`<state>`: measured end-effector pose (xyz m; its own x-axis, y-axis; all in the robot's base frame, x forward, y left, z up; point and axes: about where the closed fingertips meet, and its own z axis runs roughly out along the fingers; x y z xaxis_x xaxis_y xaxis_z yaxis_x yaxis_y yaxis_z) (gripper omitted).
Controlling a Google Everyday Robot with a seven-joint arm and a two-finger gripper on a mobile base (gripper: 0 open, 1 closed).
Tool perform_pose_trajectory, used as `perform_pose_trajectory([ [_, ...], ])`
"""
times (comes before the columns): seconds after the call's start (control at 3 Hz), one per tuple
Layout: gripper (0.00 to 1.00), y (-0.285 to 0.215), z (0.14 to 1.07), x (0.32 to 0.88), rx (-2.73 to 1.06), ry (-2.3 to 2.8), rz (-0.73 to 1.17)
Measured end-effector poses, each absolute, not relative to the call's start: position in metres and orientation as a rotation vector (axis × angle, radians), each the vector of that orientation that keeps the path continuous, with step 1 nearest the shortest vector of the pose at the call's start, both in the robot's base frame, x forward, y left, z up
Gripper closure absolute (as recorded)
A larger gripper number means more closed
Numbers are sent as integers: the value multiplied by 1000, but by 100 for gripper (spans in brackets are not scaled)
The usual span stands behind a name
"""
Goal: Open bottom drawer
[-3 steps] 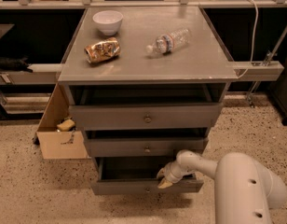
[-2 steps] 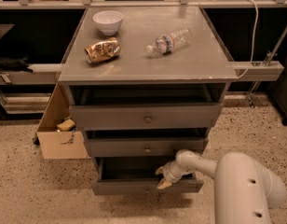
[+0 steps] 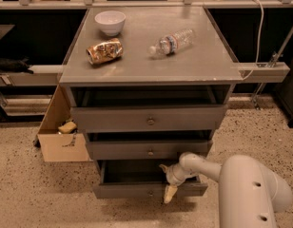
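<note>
The grey drawer unit (image 3: 151, 65) has three stacked drawers. The bottom drawer (image 3: 122, 190) is the lowest front; it stands pulled out some way, with its dark inside (image 3: 130, 172) showing above the front. The middle drawer (image 3: 137, 150) and top drawer (image 3: 137, 118) stand out slightly too. My gripper (image 3: 168, 183) is at the bottom drawer's front, right of centre, reaching over its top edge, with its pale tip hanging down in front. My white arm (image 3: 246, 189) comes in from the lower right.
On the unit's top lie a white bowl (image 3: 110, 22), a crushed drink can (image 3: 104, 51) and a plastic water bottle (image 3: 172, 42). An open cardboard box (image 3: 61, 132) stands against the unit's left side. Speckled floor (image 3: 42, 194) lies in front. A metal rail (image 3: 263, 71) adjoins the right.
My gripper's tip has dropped slightly lower over the bottom drawer's front. The drawer stands about as far out as before.
</note>
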<state>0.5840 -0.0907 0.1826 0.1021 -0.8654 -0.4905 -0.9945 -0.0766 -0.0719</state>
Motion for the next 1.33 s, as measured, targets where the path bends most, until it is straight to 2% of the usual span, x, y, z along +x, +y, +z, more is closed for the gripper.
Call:
perform_pose_trajectory([
  [0.67,0,-85,163,554,-2063,1822,551],
  [1.0,16,-76,154,524,-2132,1818,633],
  [1.33,39,-73,151,505,-2167,1822,681],
])
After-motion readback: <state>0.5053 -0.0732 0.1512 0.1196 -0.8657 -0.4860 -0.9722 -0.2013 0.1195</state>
